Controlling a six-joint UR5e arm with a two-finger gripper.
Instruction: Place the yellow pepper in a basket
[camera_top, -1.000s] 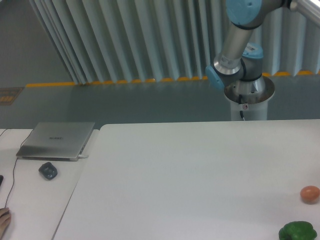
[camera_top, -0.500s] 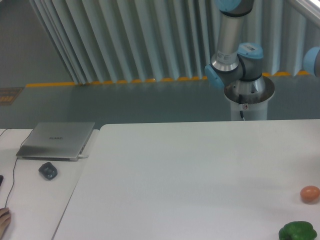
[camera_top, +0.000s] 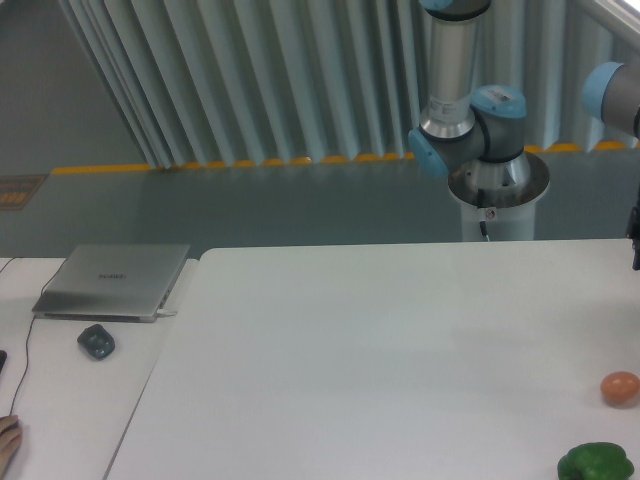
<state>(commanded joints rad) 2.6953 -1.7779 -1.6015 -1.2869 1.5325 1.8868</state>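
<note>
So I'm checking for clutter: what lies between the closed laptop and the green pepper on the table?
In the camera view, only bare white tabletop lies between the laptop and green pepper.

A white table (camera_top: 380, 340) carries a dark green pepper (camera_top: 596, 464) and an orange-red fruit (camera_top: 620, 387), beside a silver laptop (camera_top: 112, 281) and dark grey mouse (camera_top: 96, 342), behind which the arm (camera_top: 468, 110) shows grey with light-blue joints.

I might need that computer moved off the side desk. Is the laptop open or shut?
Shut: the laptop lies flat, lid down, logo facing up, beside a mouse.
</note>
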